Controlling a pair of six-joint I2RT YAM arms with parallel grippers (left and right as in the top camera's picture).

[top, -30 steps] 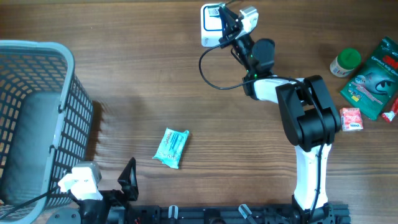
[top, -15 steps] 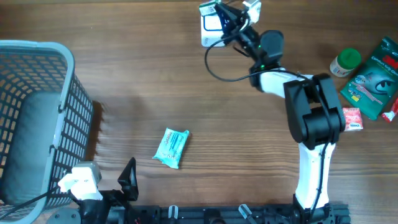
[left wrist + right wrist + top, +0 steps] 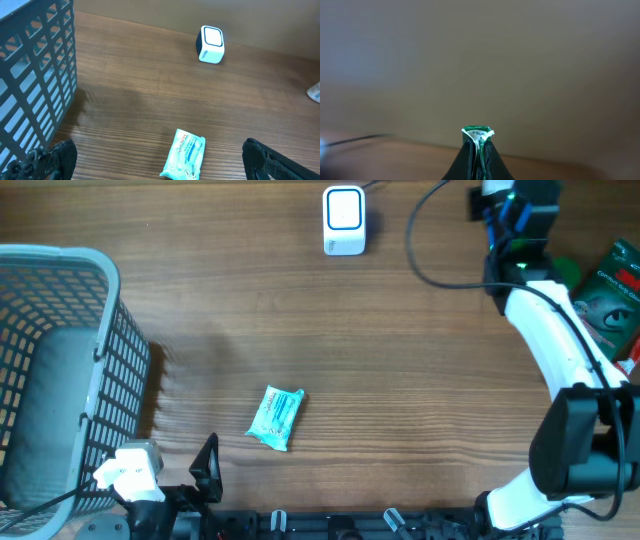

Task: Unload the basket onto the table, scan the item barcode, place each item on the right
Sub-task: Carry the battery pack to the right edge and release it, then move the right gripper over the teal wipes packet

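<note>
Your left tool is hanging at the near edge of the counter. Its two black fingers are standing spread wide apart and gripping nothing.

Just beyond it, a pale blue wipes packet is lying flat on the wood at a slight angle, on its own. To the left of the packet, the grey mesh basket is standing along the left edge of the counter, its slatted wall facing the packet.

Farther out, the white barcode scanner is sitting near the far edge, roughly in the middle, with its dark-rimmed face turned toward the overhead view.

Your right arm is reaching from the near right corner up along the right side. Your right tool is sitting at the far right, well apart from the scanner. Its fingers are pressing together on a thin green-and-white item, and only the top edge is peeking out between the tips. So the item is being pinched in that tool, not lying on the counter. You cannot tell from these views whether a barcode is showing on it.

Along the far right edge, three other things are lying on the counter:
- a green printed pack
- a green-lidded jar, partly hidden behind the arm
- a small red piece
</note>
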